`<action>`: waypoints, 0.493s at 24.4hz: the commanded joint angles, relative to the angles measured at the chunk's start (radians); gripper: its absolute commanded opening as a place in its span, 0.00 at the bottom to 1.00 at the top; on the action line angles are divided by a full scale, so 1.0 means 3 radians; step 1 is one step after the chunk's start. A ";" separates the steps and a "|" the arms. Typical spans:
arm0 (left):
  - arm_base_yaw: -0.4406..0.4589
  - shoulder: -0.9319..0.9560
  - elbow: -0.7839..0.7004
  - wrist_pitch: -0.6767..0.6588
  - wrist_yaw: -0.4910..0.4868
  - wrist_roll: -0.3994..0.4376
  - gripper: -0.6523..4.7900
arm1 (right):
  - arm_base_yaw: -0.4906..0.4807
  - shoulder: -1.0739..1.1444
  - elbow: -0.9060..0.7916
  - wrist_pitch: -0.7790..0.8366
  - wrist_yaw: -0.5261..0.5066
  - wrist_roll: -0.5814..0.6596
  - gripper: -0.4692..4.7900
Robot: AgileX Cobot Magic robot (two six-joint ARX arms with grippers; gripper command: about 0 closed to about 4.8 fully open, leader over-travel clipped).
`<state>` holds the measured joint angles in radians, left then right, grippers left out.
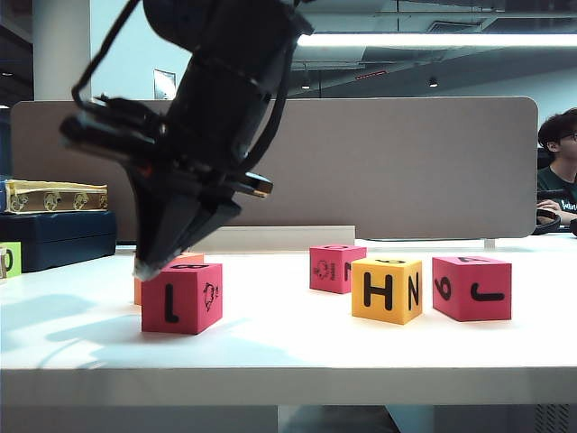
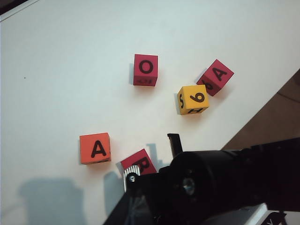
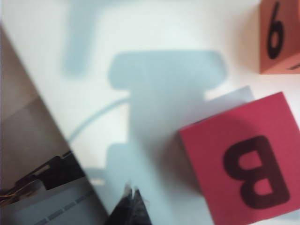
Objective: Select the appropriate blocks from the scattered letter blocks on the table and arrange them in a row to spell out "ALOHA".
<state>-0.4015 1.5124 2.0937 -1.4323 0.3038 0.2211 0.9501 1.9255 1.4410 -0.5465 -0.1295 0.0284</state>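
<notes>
Slanted down over the near-left of the table, close to its front edge: right gripper, tips pinched together on nothing, just beside pink-red B block. Right behind, orange A block. Bare white room rightward, then pink-red O block, yellow H block, pink-red A block. Left gripper unseen, clamped

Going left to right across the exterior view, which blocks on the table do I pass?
Pink-red block with the "1" face, under the shut right gripper → pink-red block further back → yellow "H" block → pink-red "J" block. The orange block behind the first is mostly hidden, so I leave it out.
</notes>
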 commanded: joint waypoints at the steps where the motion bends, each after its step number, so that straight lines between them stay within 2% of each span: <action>1: -0.0004 -0.0015 0.0004 0.0003 0.0004 0.0029 0.11 | 0.0004 0.0017 0.0018 0.0097 0.0153 -0.0011 0.08; 12: -0.0003 -0.0015 0.0004 0.0000 -0.0398 -0.0053 0.11 | -0.0046 0.0070 0.0020 0.0296 0.0310 -0.0013 0.08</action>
<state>-0.4015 1.5124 2.0937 -1.4323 0.2024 0.2085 0.9371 1.9476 1.4422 -0.4763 -0.0525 0.0280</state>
